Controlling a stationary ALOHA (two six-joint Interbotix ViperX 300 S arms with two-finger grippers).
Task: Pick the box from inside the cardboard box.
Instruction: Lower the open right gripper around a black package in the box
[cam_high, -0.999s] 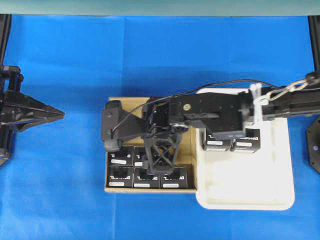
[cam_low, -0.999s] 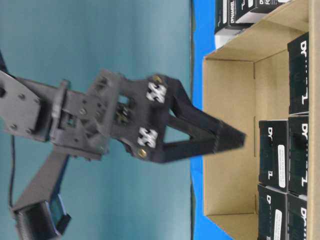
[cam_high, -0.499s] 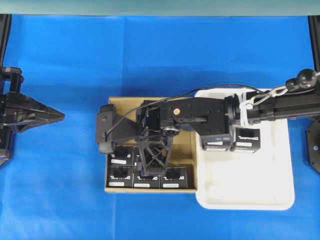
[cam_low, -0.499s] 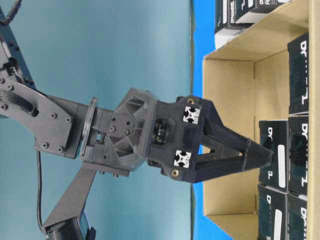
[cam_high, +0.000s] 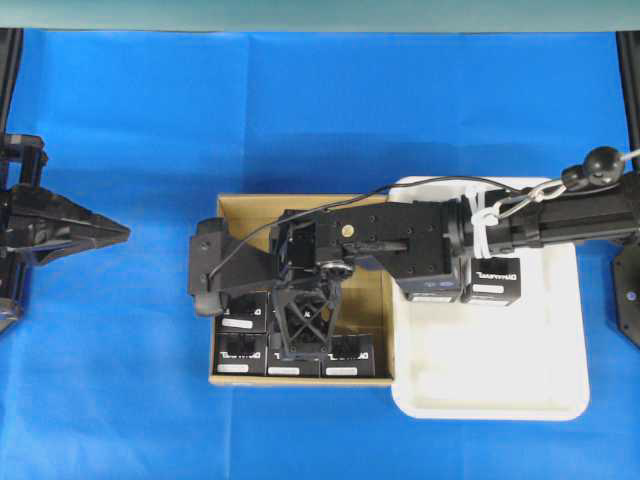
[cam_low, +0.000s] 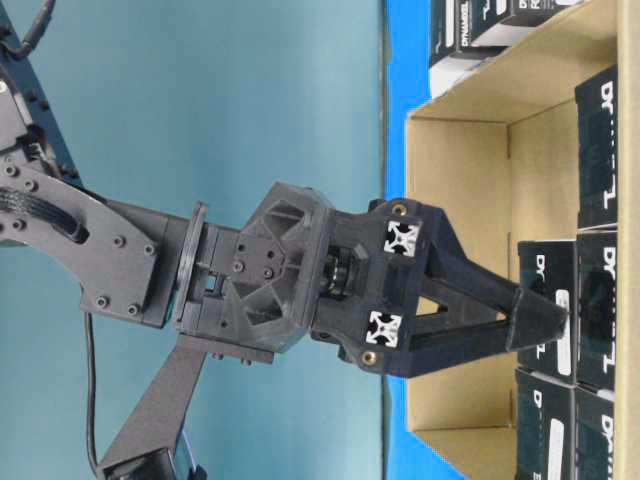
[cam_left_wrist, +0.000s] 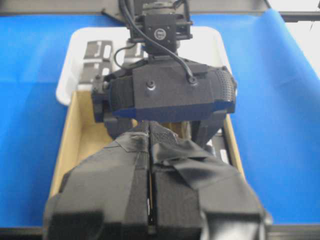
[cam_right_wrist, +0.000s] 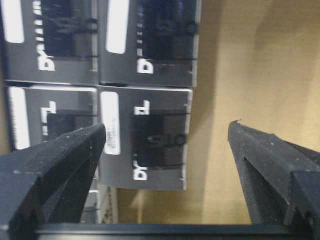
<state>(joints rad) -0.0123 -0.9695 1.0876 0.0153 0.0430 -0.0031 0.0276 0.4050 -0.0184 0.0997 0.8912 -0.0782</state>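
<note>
The cardboard box (cam_high: 250, 208) lies at the table's middle, with several black boxes (cam_high: 240, 356) along its near side. My right gripper (cam_high: 303, 335) reaches down into it, open and empty. In the right wrist view its fingers (cam_right_wrist: 60, 160) stand on either side of one black box (cam_right_wrist: 145, 145) with white lettering and a white label, a little above it; bare cardboard (cam_right_wrist: 250, 60) lies to the right. In the table-level view the right gripper (cam_low: 540, 318) is just at that box (cam_low: 548, 285). My left gripper (cam_high: 118, 232) is shut and empty at the far left.
A white tray (cam_high: 490, 380) touches the cardboard box's right side and holds several black boxes (cam_high: 492, 281) at its far end. My right arm (cam_high: 540, 222) crosses over the tray. The left wrist view shows the right wrist's housing (cam_left_wrist: 170, 95) close ahead. Blue cloth (cam_high: 300, 110) covers the table.
My right gripper has moved left and lower into the cardboard box, down to the black boxes, still open. The left arm has not moved.
</note>
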